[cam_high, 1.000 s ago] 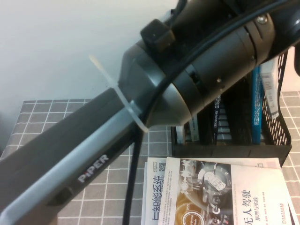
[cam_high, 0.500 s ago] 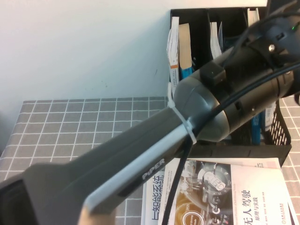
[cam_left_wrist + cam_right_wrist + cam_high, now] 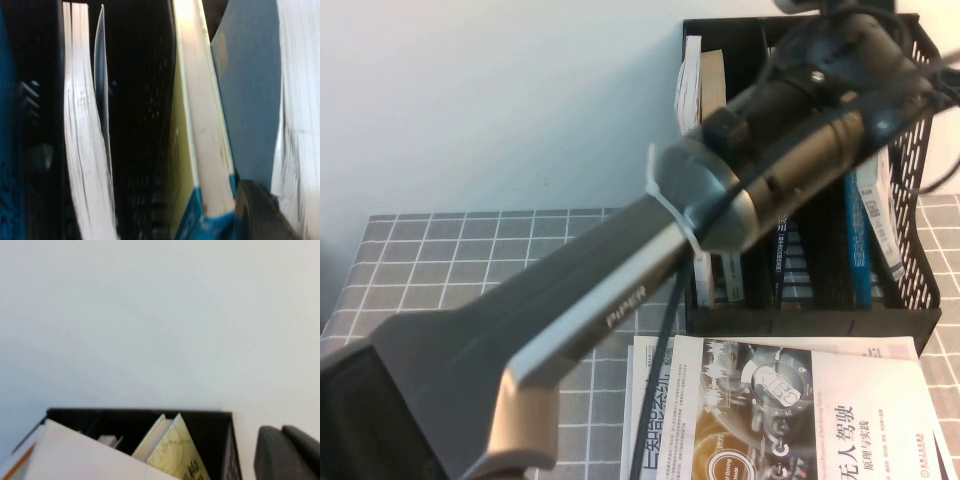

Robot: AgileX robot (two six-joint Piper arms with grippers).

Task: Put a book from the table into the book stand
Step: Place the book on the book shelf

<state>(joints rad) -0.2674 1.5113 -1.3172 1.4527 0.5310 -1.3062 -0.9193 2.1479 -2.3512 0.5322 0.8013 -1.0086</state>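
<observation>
Reaching across the table (image 3: 470, 260), the left arm hides its gripper above the stand (image 3: 910, 200) — grip unreadable; right gripper (image 3: 287, 452) back from the stand, likewise unreadable.

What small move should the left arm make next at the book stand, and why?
Probably ease the left tool, poised over the book stand, straight down: its camera looks into a dark gap between upright books, and sideways drift would hit them. The right tool points nearly level, back from the stand; keep it put.
</observation>
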